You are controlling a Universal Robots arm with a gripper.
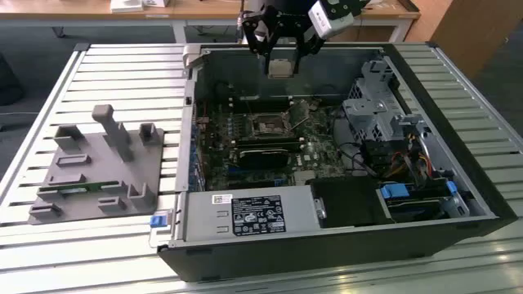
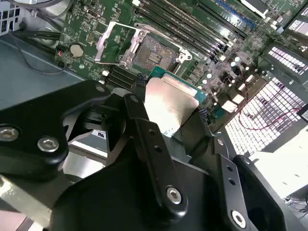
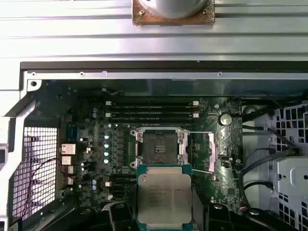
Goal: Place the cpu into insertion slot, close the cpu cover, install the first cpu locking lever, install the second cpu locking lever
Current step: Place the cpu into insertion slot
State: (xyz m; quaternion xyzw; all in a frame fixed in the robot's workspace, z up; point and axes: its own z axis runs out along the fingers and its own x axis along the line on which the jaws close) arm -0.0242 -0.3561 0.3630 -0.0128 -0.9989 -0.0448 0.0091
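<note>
The cpu (image 3: 163, 199) hangs in the air above the insertion slot (image 3: 157, 147), apart from it and not seated, its pale metal top facing the first wrist view. The gripper (image 1: 281, 60) pinches the chip by two opposite edges, its black fingers (image 2: 139, 120) set wide apart against them.

The insertion slot lies bare, its dark contact field exposed inside the silver rim. To one side of the slot the cpu cover (image 3: 212, 150) stands swung open on its hinge, leaving the way down free. On another side of the slot run the long black memory slots (image 3: 151, 115), and the green motherboard (image 1: 214, 156) spreads out round the slot. The open computer case (image 1: 327, 257) encloses all this. It rests on a slatted metal table (image 1: 122, 73), and a grey moulded fixture (image 1: 98, 165) lies outside the case, well away from the slot.

By my reading, none of the four steps is complete. The chip is carried but not placed, the cover is not closed, and both lever steps wait on that.
</note>
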